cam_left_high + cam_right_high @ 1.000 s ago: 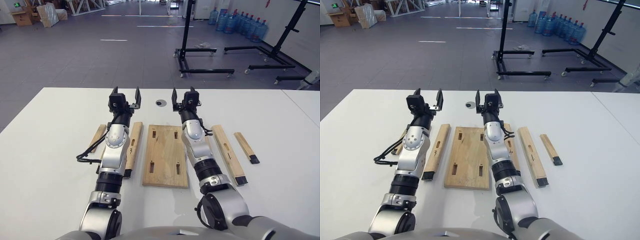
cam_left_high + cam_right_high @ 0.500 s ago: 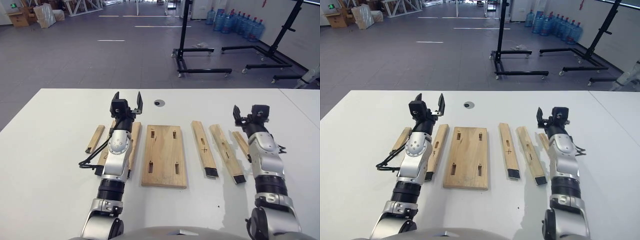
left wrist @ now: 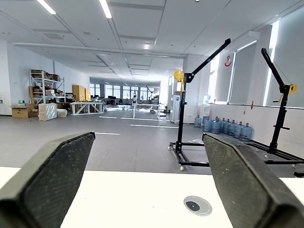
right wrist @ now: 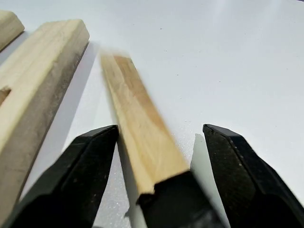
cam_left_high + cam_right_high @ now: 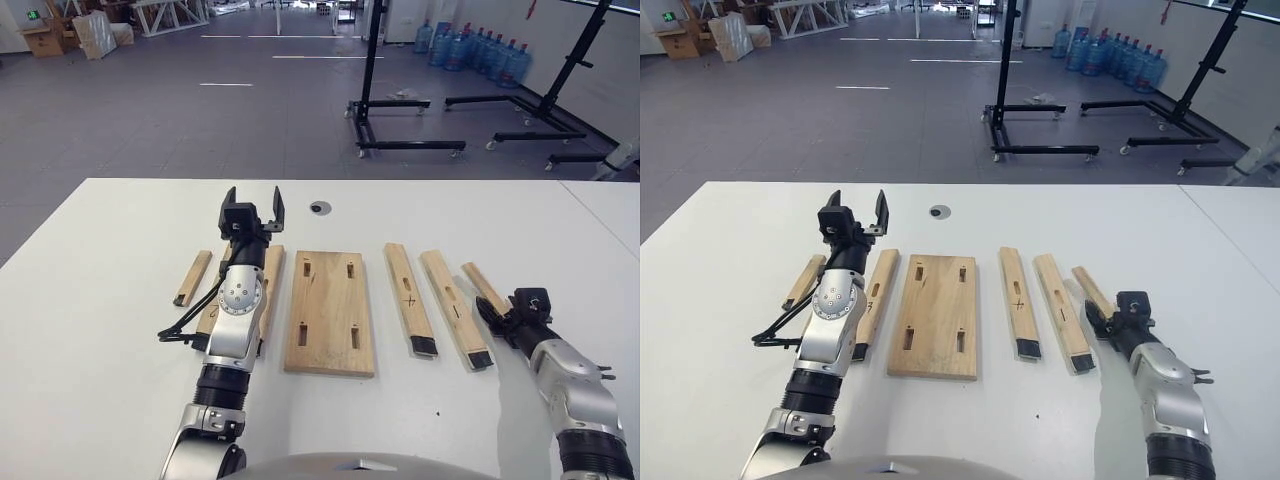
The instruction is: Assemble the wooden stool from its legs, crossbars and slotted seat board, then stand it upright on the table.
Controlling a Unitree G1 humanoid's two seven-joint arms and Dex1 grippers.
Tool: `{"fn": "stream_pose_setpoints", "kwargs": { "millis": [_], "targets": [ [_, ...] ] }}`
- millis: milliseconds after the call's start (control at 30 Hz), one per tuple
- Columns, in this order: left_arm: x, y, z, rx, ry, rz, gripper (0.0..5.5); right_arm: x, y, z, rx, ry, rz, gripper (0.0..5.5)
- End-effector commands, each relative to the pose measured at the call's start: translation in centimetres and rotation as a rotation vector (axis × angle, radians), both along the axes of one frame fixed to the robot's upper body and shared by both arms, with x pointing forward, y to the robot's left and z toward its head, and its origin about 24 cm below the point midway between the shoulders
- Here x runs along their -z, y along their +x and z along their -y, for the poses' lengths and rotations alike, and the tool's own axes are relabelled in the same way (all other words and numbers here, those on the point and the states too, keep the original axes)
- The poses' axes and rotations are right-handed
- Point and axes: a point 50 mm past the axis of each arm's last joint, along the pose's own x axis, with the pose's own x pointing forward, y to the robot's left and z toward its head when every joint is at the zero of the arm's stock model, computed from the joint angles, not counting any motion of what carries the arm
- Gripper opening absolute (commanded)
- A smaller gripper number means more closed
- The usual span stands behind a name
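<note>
Left eye view shows steel racks point(image 5: 415, 144), water jugs point(image 5: 478, 52) beyond table point(image 5: 100, 300).

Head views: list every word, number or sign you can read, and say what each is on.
"+": a hand-drawn mark, as far as it shows, on the leg just right of the seat board.
Green sign on the far wall: too small to read.
Labels on the water bottles: too small to read.
"-": a hand-drawn mark on the next leg to the right of the "+" leg.
"2" and "3": hand-drawn, on the legs by the left arm.
</note>
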Motion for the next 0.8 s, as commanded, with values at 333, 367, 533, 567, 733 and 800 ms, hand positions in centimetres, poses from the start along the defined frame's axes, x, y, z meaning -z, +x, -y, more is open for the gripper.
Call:
{"fn": "stream_pose_setpoints", "kwargs": {
  "millis": [333,367,533,567,733,800],
  "targets": [
    [0.3,-0.3,0.7,-0.008,-0.033,-0.008,4.18,3.6,-1.4,-0.6,-0.003,0.108,-0.258,1.28],
    [0.3,-0.3,0.7,-0.010,-0.033,-0.008,4.18,3.6,-1.8,-0.5,-0.003,0.109,-0.264,1.28],
    [0.3,-0.2,0.5,-0.011,-0.032,-0.009,4.18,2.8,-0.9,-1.2,-0.017,0.104,-0.188,1.28],
    [0.3,-0.1,0.4,-0.011,-0.031,-0.010,4.18,2.1,0.2,-1.4,-0.024,0.096,-0.133,1.28],
    [0.1,0.5,-0.1,0.007,-0.024,-0.009,4.18,-6.7,11.1,-3.9,-0.068,-0.042,0.392,1.28],
    [-0.1,0.8,-0.3,0.027,-0.010,-0.002,4.18,-11.3,14.0,-5.0,-0.067,-0.060,0.582,1.28]
  ]
}}
